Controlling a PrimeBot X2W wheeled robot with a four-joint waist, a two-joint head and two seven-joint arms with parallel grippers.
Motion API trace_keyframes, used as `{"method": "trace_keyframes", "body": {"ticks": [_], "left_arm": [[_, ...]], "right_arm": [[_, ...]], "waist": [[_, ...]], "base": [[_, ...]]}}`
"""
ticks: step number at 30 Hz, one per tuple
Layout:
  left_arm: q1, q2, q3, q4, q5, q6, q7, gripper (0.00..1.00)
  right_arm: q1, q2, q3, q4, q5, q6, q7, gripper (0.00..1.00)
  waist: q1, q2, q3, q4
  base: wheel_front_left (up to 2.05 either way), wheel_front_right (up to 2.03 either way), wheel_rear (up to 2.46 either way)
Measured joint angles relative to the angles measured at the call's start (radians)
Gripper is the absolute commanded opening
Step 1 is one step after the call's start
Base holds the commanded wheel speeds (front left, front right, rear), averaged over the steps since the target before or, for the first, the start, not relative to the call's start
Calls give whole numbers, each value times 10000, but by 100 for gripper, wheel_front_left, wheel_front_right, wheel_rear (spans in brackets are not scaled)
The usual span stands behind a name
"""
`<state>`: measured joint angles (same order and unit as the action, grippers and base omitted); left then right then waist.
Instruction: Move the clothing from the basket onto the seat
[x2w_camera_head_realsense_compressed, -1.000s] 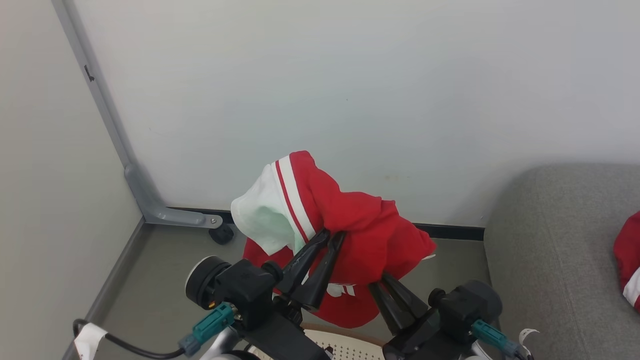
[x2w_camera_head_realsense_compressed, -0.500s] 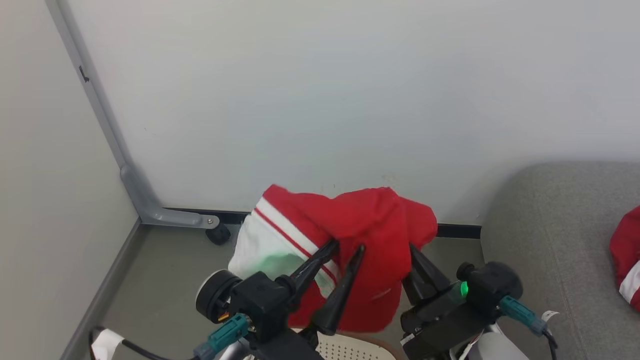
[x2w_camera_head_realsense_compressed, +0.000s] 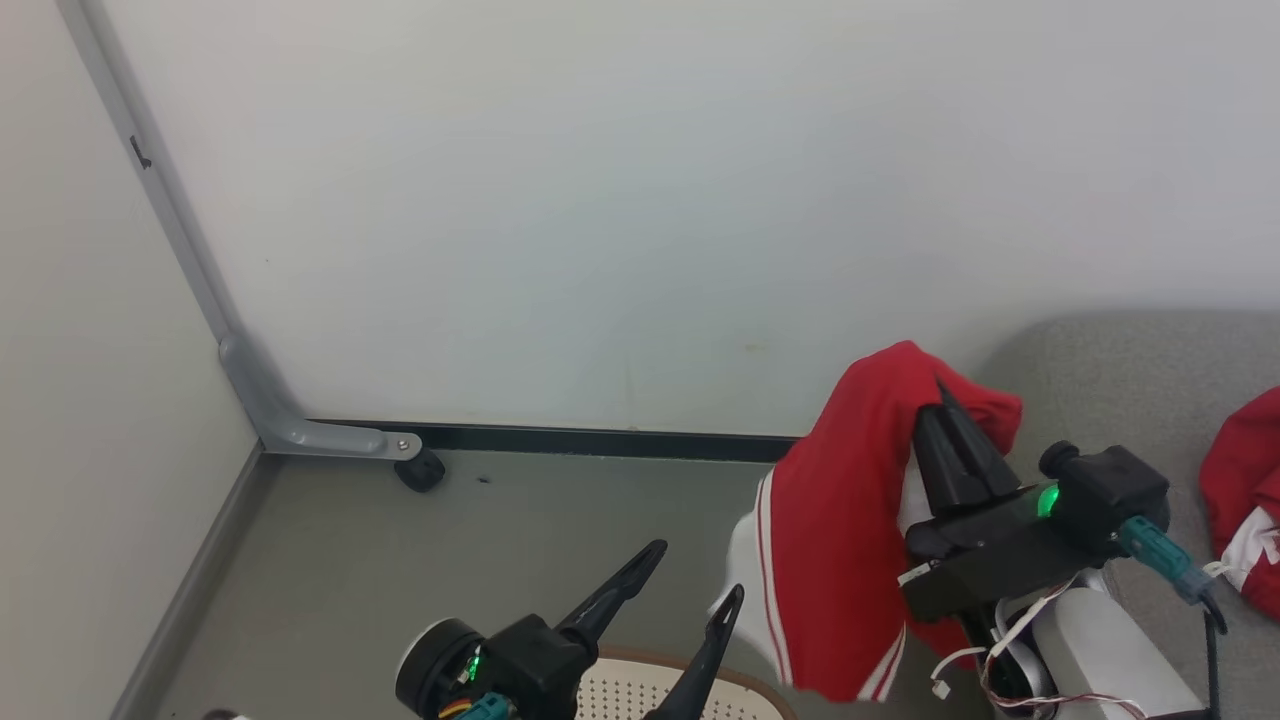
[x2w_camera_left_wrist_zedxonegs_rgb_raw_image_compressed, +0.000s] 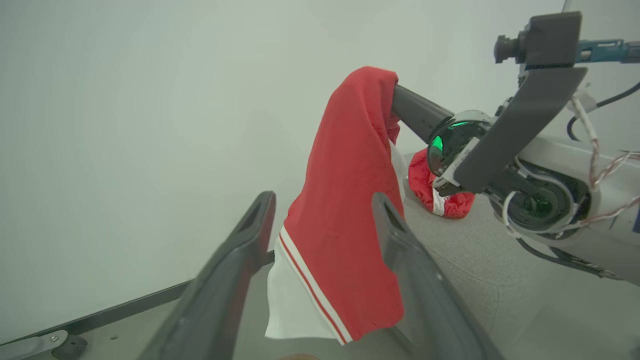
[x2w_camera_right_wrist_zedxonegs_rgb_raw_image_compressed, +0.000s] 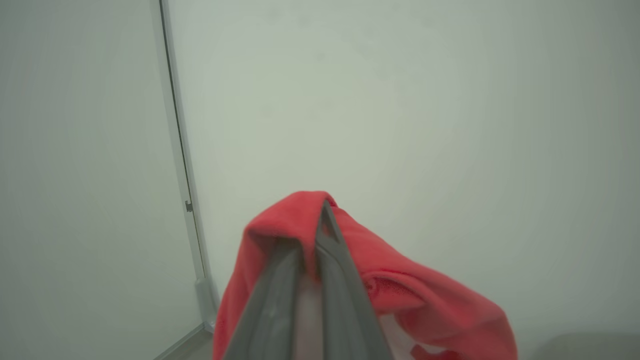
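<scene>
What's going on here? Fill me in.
The right gripper is shut on a red garment with white stripes, holding it up beside the grey seat. The left gripper is open and empty, near the basket. A second garment already lies on the seat.

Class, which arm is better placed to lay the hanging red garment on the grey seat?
Right: the right pincer is shut on the garment, beside the seat; the left pincer stands open, empty.

light: bright, even, diffuse
shadows: faint, soft-edged, on wall (x2w_camera_head_realsense_compressed: 640, 200) behind clothing (x2w_camera_head_realsense_compressed: 840, 560)
head view: sharp
wrist views: hazy, washed out, corners dimmer
blur: left gripper (x2w_camera_left_wrist_zedxonegs_rgb_raw_image_compressed: 323, 197) fingers below clothing, near lens
</scene>
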<state>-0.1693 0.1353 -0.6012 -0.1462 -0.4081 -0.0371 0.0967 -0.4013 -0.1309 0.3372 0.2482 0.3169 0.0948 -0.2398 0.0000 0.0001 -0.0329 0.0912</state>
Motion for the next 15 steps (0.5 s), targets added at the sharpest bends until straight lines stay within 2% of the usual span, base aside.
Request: {"method": "trace_keyframes", "body": {"ticks": [4, 9, 15], "left_arm": [[382, 190, 0, -13, 56, 117, 0, 100], [839, 238, -148, -209, 82, 194, -2, 100], [1007, 247, -272, -407, 278, 282, -8, 100]], "right_arm": [[-190, -265, -445, 203, 15, -159, -8, 0], [-526, -892, -1195, 407, 29, -336, -58, 0], [-1034, -1421, -1674, 412, 27, -395, -84, 0]], "waist": [[0, 0, 42, -131], [0, 0, 152, -418], [0, 0, 357, -801]], "base": [[0, 0, 0], [0, 0, 0], [0, 0, 0]]}}
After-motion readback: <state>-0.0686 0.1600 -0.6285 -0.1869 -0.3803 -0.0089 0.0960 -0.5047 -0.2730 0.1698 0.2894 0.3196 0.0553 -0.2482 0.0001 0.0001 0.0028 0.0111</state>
